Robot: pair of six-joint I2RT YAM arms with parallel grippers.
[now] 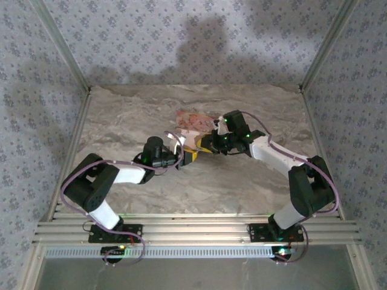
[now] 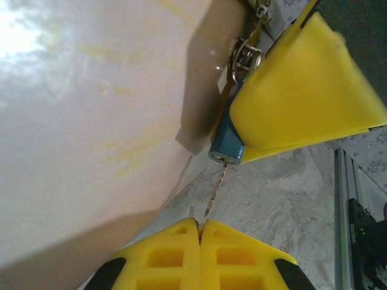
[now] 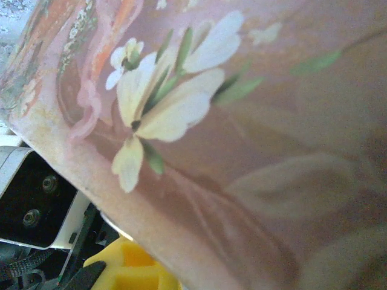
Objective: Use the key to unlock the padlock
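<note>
The tiny teal-blue padlock [image 2: 226,142] hangs beside the pink box, its metal shackle [image 2: 245,58] pointing up. My right gripper [image 1: 207,145] is shut on the padlock, and one of its yellow pads [image 2: 302,84] covers most of the lock's body. A thin key [image 2: 214,192] runs from the lock's bottom face down into my left gripper [image 2: 199,232], which is shut on the key's head. In the top view my left gripper [image 1: 188,156] meets the right one at mid-table. Whether the shackle is open is hidden.
The flat pink-orange flowered box [image 3: 242,121] [image 1: 195,121] lies just behind both grippers and close against the padlock [image 2: 91,121]. Grey marbled tabletop [image 1: 199,187] surrounds them. An aluminium rail [image 2: 341,217] runs along the table's near edge.
</note>
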